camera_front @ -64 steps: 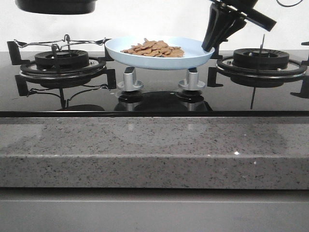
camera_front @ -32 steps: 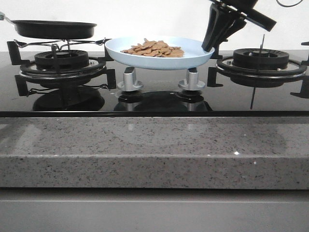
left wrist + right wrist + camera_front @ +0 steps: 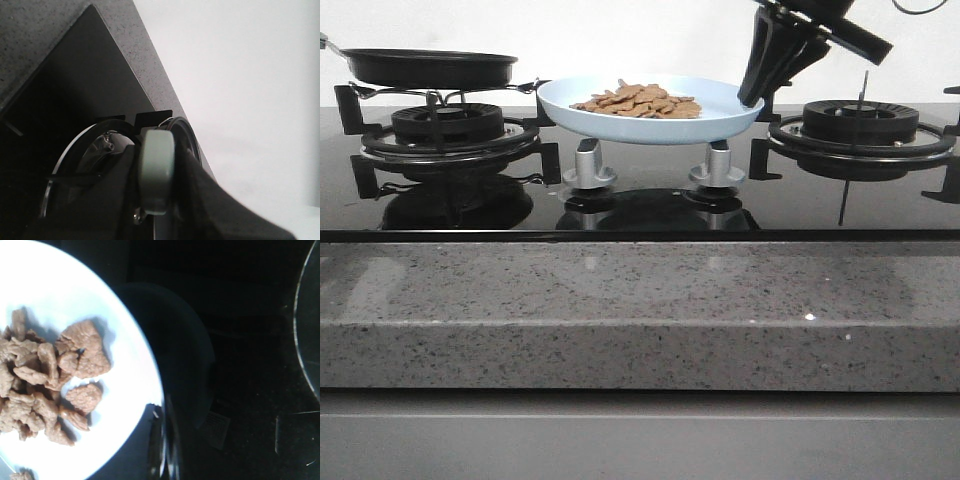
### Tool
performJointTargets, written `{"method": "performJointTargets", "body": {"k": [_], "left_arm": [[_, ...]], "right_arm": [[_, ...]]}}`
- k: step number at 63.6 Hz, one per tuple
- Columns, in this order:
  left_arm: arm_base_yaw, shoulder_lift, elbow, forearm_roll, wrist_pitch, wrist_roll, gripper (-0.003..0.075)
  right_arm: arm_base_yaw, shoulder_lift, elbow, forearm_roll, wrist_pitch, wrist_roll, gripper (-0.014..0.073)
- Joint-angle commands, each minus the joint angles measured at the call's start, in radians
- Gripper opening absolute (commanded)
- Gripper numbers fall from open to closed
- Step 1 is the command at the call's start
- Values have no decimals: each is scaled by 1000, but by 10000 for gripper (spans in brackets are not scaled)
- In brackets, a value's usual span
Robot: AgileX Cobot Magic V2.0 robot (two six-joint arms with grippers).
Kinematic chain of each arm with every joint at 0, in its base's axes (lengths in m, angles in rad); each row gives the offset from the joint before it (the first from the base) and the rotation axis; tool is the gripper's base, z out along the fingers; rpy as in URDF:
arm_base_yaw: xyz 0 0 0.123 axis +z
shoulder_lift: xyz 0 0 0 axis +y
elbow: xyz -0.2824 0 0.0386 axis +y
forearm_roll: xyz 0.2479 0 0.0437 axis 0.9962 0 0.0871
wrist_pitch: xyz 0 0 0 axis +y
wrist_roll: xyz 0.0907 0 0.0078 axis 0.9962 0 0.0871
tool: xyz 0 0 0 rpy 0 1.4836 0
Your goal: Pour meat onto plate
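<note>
Now, view by view.

Front view, plate: the pale-blue plate [image 3: 650, 108] stands raised at the middle of the glass stove top [image 3: 640, 205], above two silver knobs [image 3: 588, 168], between the left burner [image 3: 448, 130] and the right burner [image 3: 861, 128].
Front view, meat: the meat [image 3: 638, 101] lies heaped as thin brown slices inside the plate, around its centre.
Front view, pan: a black pan [image 3: 428, 66] sits level just over the left burner's grate; whether it touches the grate cannot be told.
Front view, right claw: the right claw [image 3: 756, 92] slants down from the upper right, its dark tips at the plate's right rim. It appears to pinch the rim.
Front view, left claw: out of sight here.
Front view, worktop: a speckled grey worktop [image 3: 640, 310] runs along the front of the stove.

Left wrist view, left claw: the left claw [image 3: 159, 180] is pressed together on the pan's grey handle [image 3: 157, 170], dark fingers [image 3: 205, 195] on either side.
Left wrist view, pan: its round black body [image 3: 95, 160] shows beyond the handle, over the dark stove glass.

Right wrist view, plate: the plate [image 3: 125, 350] fills one side of the picture, over black glass.
Right wrist view, meat: the slices [image 3: 50, 380] are clustered on the plate, away from the gripped edge.
Right wrist view, right claw: a blurred dark finger [image 3: 162, 450] lies against the plate's rim.
</note>
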Motion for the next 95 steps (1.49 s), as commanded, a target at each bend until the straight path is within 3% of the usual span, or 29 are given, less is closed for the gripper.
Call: {"method": "performJointTargets", "body": {"k": [1,13,24,31,43,58,66,71,78,95], "left_arm": [[-2,-50,-26,-52,24,2,61],[-2,-50,-26,-52,50,28,210],[-2,-50,-26,-54,78,51,426],[-2,-50,-26,-54,93,49,517],[-2,-50,-26,-40,134,49,529],[2,-50,-26,129,170,1,529],[2,-52,-26,138,216,-3,528],[2,-52,-26,142,268,-3,507],[2,-52,-26,142,317,-3,415],[2,-79,-26,144,342,9,-15]], "right_arm": [[-1,-70,-22,27,81,-6,-27],[-1,-70,-22,27,81,-6,-27],[-1,-70,-22,27,81,-6,-27],[-1,-70,-22,27,81,-6,-27],[-1,-70,-22,27,81,-6,-27],[-1,-70,-22,27,81,-6,-27],[-1,-70,-22,27,81,-6,-27],[-1,-70,-22,27,81,-6,-27],[-1,-70,-22,27,81,-6,-27],[-1,-70,-22,27,81,-6,-27]]}}
